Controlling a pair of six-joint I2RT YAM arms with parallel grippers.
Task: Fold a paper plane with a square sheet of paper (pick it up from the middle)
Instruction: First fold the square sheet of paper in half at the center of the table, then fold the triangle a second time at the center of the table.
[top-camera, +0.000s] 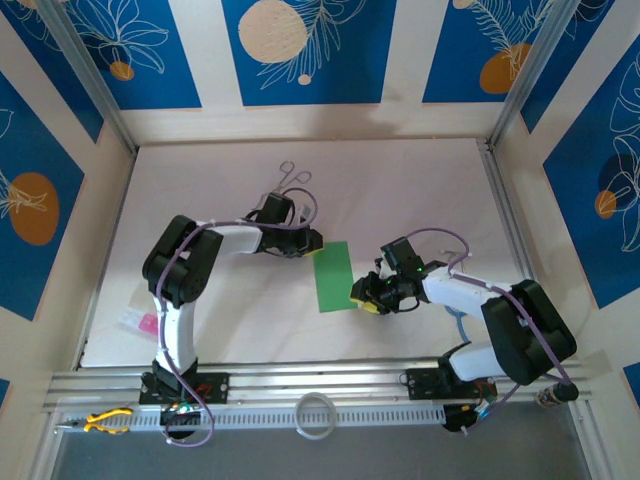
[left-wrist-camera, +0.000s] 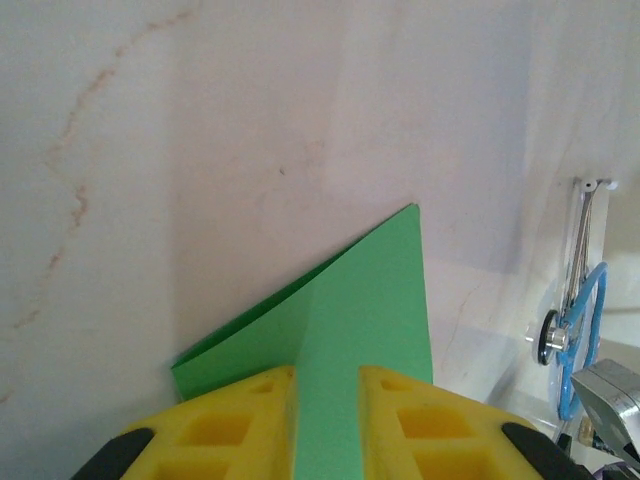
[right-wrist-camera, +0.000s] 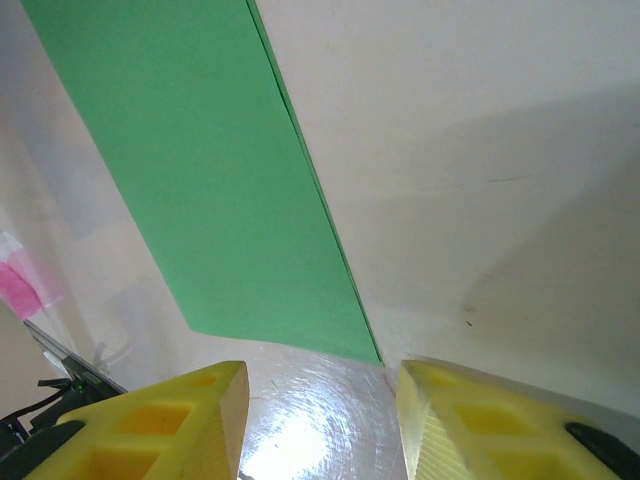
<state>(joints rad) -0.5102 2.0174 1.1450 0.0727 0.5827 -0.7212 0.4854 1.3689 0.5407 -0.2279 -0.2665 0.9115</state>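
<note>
**On the counter: one green sheet, two arms, sundry small items**

Counter (top-camera: 420, 190): white, walled on three sides by blue patterned panels, with a metal rail along the near edge.

Left arm (top-camera: 180, 270): white and black, reaching toward the middle. Left gripper (left-wrist-camera: 325, 385): yellow jaws part open at the far left corner of the sheet, green paper filling the gap between them.

Right arm (top-camera: 520, 330): bent inward from the right. Right gripper (right-wrist-camera: 320, 385): jaws parted about halfway, nothing between them, just short of the sheet's near right corner.

Square sheet of paper (top-camera: 332, 277): bright green, mid-counter between the two grippers, showing as a long rectangle with doubled layers.

Metal forceps (top-camera: 293, 178): far side, behind the left gripper.

Pink item (top-camera: 148, 323): near left edge, well apart from the sheet.
</note>
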